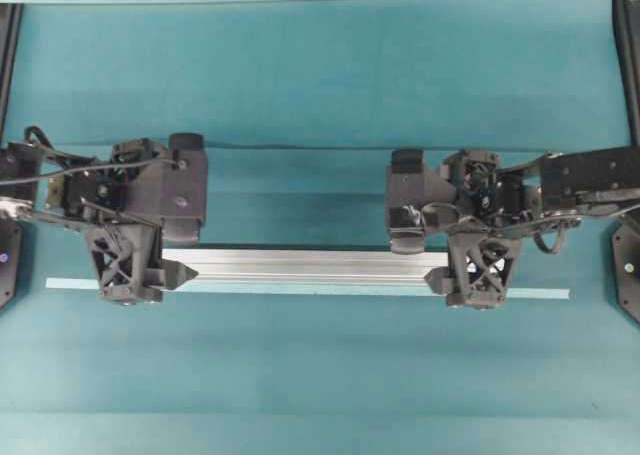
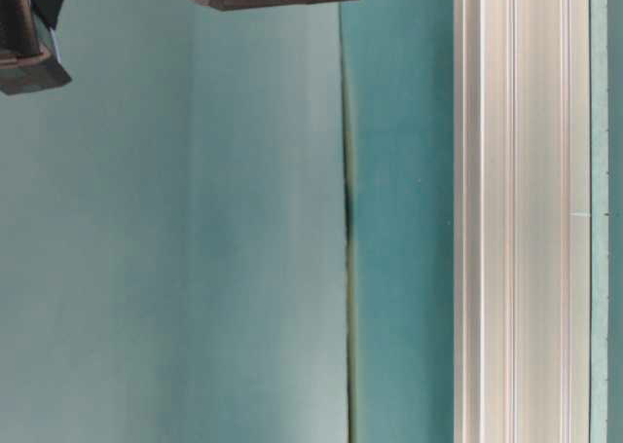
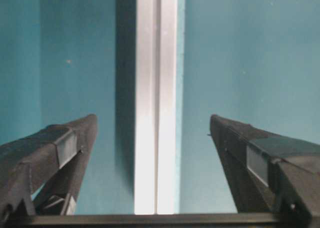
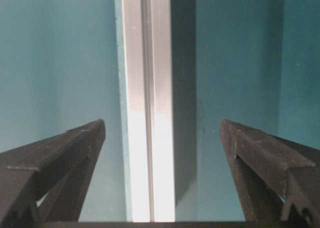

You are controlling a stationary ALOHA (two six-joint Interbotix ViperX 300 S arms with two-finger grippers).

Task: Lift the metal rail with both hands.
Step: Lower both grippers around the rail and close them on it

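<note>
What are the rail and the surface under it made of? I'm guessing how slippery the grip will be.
The rail looks like bare brushed aluminium: silver, grooved lengthwise, with bright glare. The table seems covered in matte teal sheet, perhaps paper or vinyl; it shows only a soft sheen in places.

No text, label, brand, number or sign can be read in any of the four views.
</note>
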